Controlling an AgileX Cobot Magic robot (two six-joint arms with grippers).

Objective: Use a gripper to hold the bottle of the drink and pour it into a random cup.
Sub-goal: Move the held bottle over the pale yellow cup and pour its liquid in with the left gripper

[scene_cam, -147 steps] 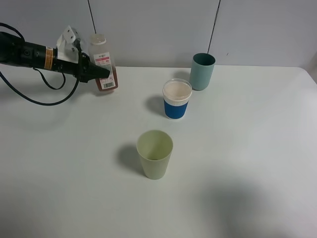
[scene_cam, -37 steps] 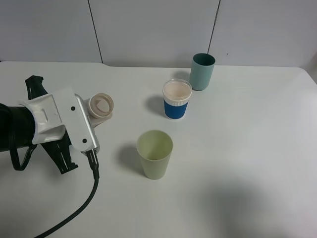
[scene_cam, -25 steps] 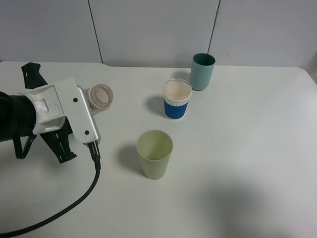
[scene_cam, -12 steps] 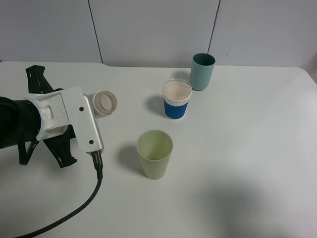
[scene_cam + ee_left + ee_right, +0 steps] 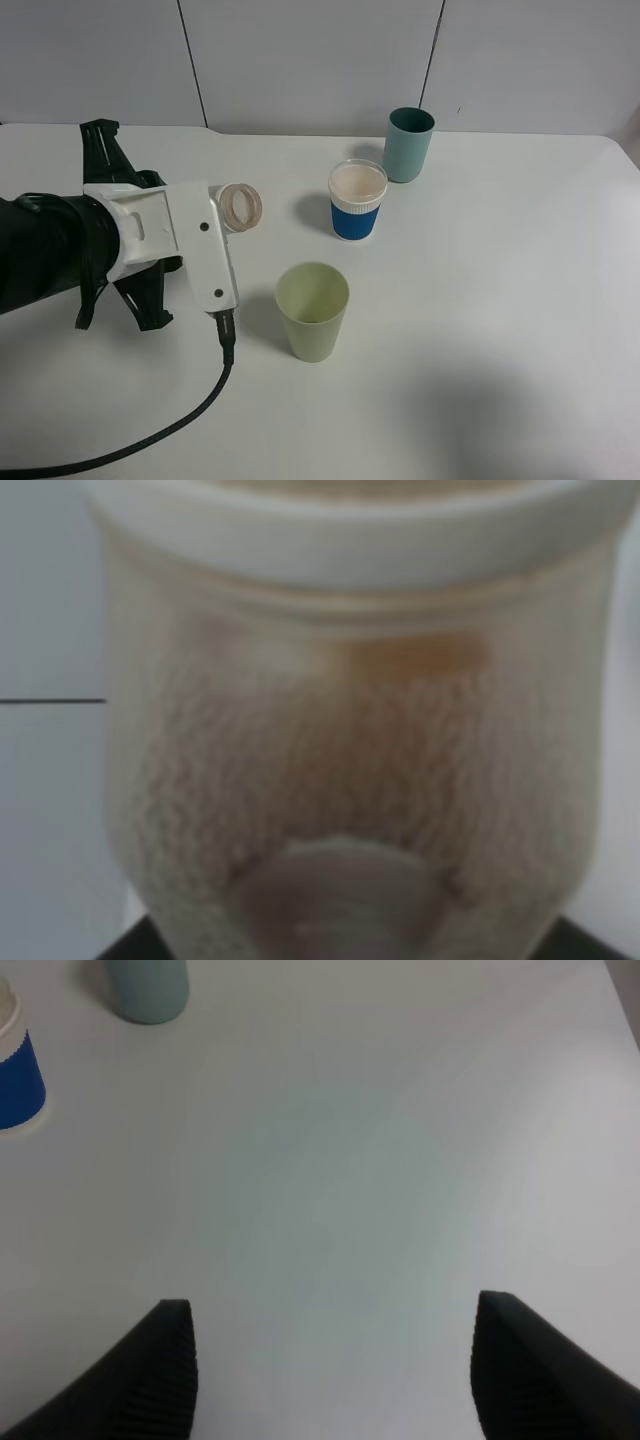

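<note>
My left gripper [image 5: 207,228] is shut on the bottle [image 5: 240,207]. In the exterior high view only its wide open neck shows past the white finger plate; the body is hidden. The bottle is held above the table, tipped, mouth facing right, to the upper left of the pale yellow-green cup [image 5: 313,310]. The cup stands upright, and no liquid shows inside it. The bottle [image 5: 350,730] fills the left wrist view, with a faint brown tint of the drink [image 5: 410,655]. My right gripper [image 5: 332,1305] is open and empty above bare table.
A blue-and-white paper cup [image 5: 357,199] stands behind the yellow-green cup, and it also shows in the right wrist view [image 5: 18,1070]. A taller teal cup [image 5: 408,144] stands at the back, near the wall. A black cable [image 5: 200,400] trails from my left arm across the table.
My left gripper has carried the bottle closer to the yellow-green cup. The bottle's mouth has turned more sideways. The cups have not moved.
</note>
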